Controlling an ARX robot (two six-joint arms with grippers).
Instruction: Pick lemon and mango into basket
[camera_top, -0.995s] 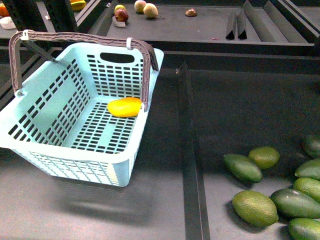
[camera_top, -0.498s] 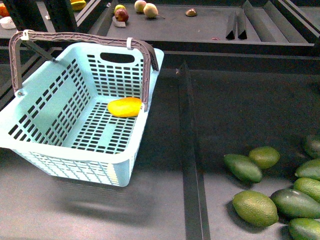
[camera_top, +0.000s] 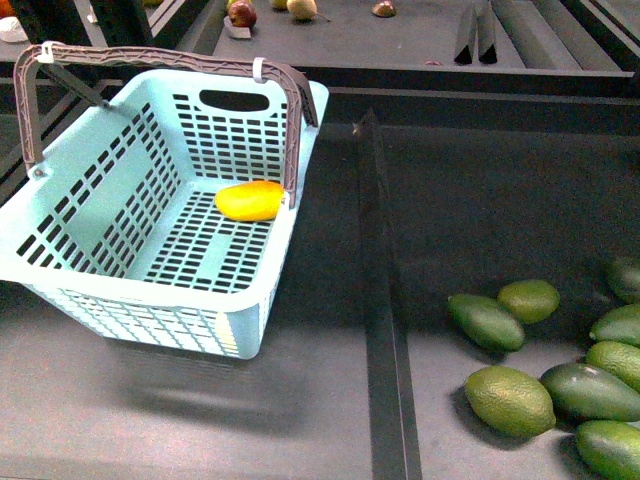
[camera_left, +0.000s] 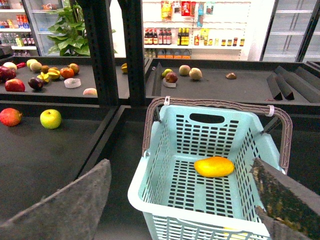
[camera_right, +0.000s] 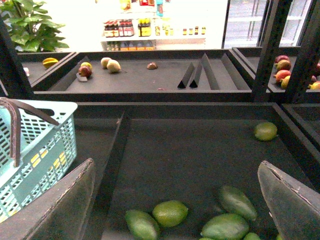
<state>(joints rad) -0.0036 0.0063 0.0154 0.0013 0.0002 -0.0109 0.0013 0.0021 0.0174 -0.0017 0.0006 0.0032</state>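
The light turquoise basket (camera_top: 285, 235) stands on the left half of the dark shelf, its brown handles (camera_top: 160, 62) raised. The yellow-orange mango (camera_top: 250, 200) lies on the basket floor by the far right wall. In the left wrist view my left gripper (camera_left: 180, 164) is open, above the near rim of the basket (camera_left: 137, 192), with the mango (camera_left: 214, 166) beyond it. My right gripper (camera_right: 176, 164) is open over the green fruits, holding nothing. I cannot pick out the lemon with certainty. Neither gripper shows in the front view.
Several dark green oval fruits (camera_top: 508, 400) lie at the right front. A small yellow-green fruit (camera_right: 265, 131) lies alone further back. A black divider rail (camera_top: 385, 330) runs between the basket and the green fruits. Apples and other fruit (camera_left: 50, 119) sit on shelves to the left and behind.
The front view has shifted a little, so everything sits slightly higher in the frame. The basket, the mango and the green fruits keep their places relative to each other.
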